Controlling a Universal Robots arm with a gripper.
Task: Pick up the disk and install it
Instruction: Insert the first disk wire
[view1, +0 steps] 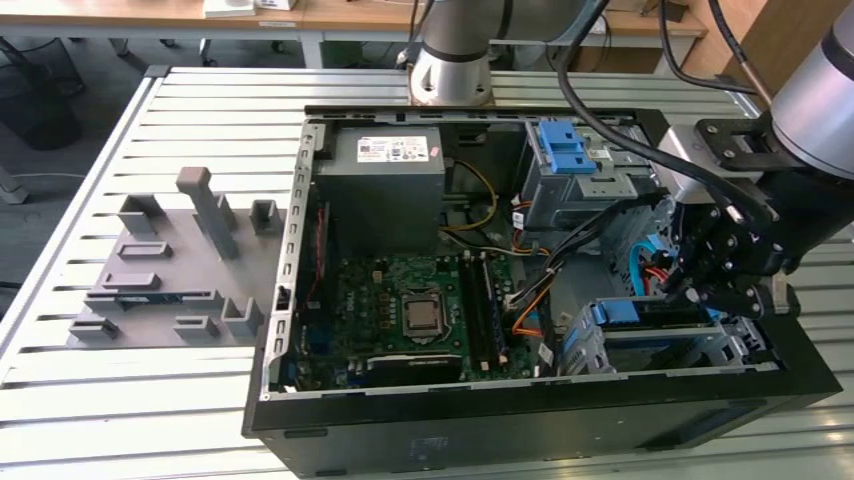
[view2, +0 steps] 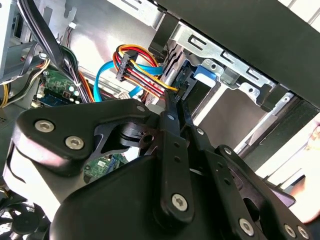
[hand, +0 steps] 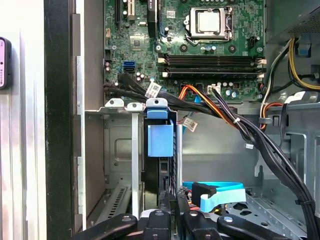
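Free room and obstacles, open computer case (view1: 534, 420) on slatted table (view1: 80, 360):
- Drive cage (hand: 120, 150), near corner on the exterior view's right: occupied by disk (hand: 160, 140); pincer (view1: 721, 285) hung just above.
- Black and orange cable bundle (hand: 225, 112) crossed beside the cage.
- Blue ribbon cable (hand: 220, 195) lay on the case floor.
- Motherboard (view1: 400, 310) area stood open from above.

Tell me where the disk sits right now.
The disk stands on edge in the metal drive cage at the exterior view's lower right, directly below the pincer.

Silver-grey arm (view1: 461, 45), black cables; black claw (view2: 175, 107) linkages, silver screw heads.
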